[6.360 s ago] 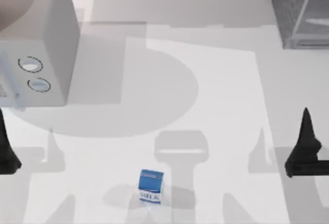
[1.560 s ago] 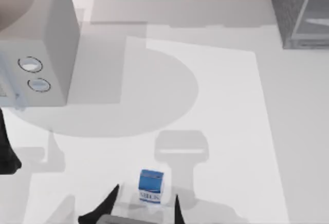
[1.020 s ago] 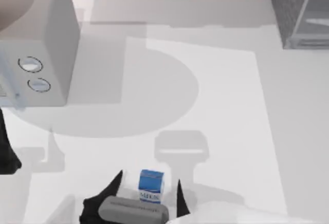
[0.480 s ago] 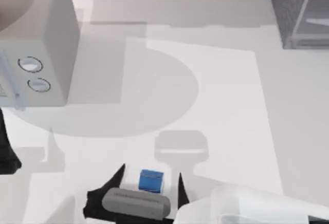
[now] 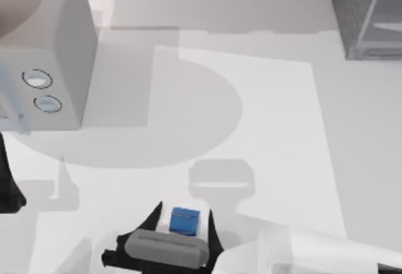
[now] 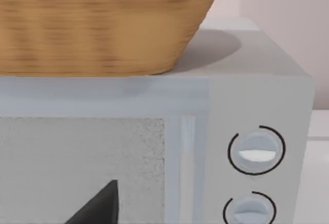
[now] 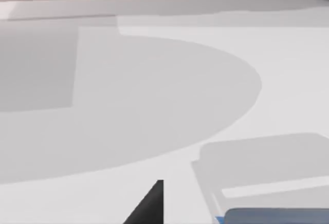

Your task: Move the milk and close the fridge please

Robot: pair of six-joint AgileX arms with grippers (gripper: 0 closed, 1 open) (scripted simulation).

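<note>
Top view — right gripper straddles milk, fridge far off.

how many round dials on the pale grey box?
2. Both on the pale grey box at the table's left: upper dial, lower dial just beneath it. The left wrist view shows the same pair; the lower is partly cut off there.

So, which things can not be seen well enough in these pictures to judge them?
- The milk: in the top view the right tool covers its lower face, so contact cannot be told; the right wrist view cuts it at the edge.
- The fridge: cut off by the top view's right corner, so its door state is unclear.
- The left tool: cut by the top view's left edge, in front of the box with two dials.
</note>
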